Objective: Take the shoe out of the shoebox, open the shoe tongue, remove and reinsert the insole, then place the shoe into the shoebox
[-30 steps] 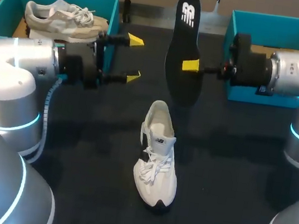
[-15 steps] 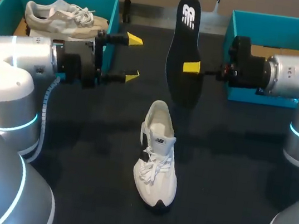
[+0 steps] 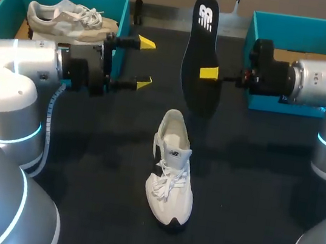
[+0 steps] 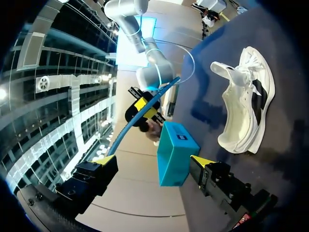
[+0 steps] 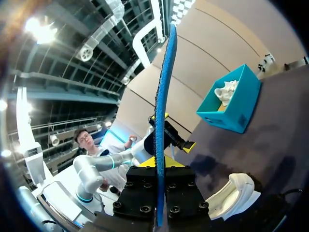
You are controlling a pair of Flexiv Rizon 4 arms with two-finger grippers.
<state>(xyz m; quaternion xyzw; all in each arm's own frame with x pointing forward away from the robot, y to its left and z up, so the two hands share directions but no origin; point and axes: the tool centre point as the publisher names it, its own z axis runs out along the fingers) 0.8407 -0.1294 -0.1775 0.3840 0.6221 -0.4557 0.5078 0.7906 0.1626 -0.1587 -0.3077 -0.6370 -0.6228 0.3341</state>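
Note:
A white shoe (image 3: 171,172) lies on the black table, toe toward me, its mouth wide; it also shows in the left wrist view (image 4: 244,106) and beneath the right gripper (image 5: 231,193). My right gripper (image 3: 209,73) is shut on the black insole (image 3: 201,42), held upright above the table beyond the shoe. Seen edge-on, the insole (image 5: 161,111) runs between that gripper's (image 5: 159,166) fingers. My left gripper (image 3: 144,63) hangs open and empty beside the left shoebox (image 3: 125,12), its tips (image 4: 153,162) wide apart. The right shoebox (image 3: 300,26) sits behind my right arm.
The left teal box holds a second, beige-grey shoe (image 3: 71,19) (image 5: 229,92); it also shows ahead of the right gripper. The right teal box (image 4: 176,154) shows between the left gripper's fingers, farther off. Open black tabletop (image 3: 89,166) lies around the white shoe.
The insole and right gripper shifted a touch to the right early in the second, and the left gripper drew back slightly; since then nothing has moved.

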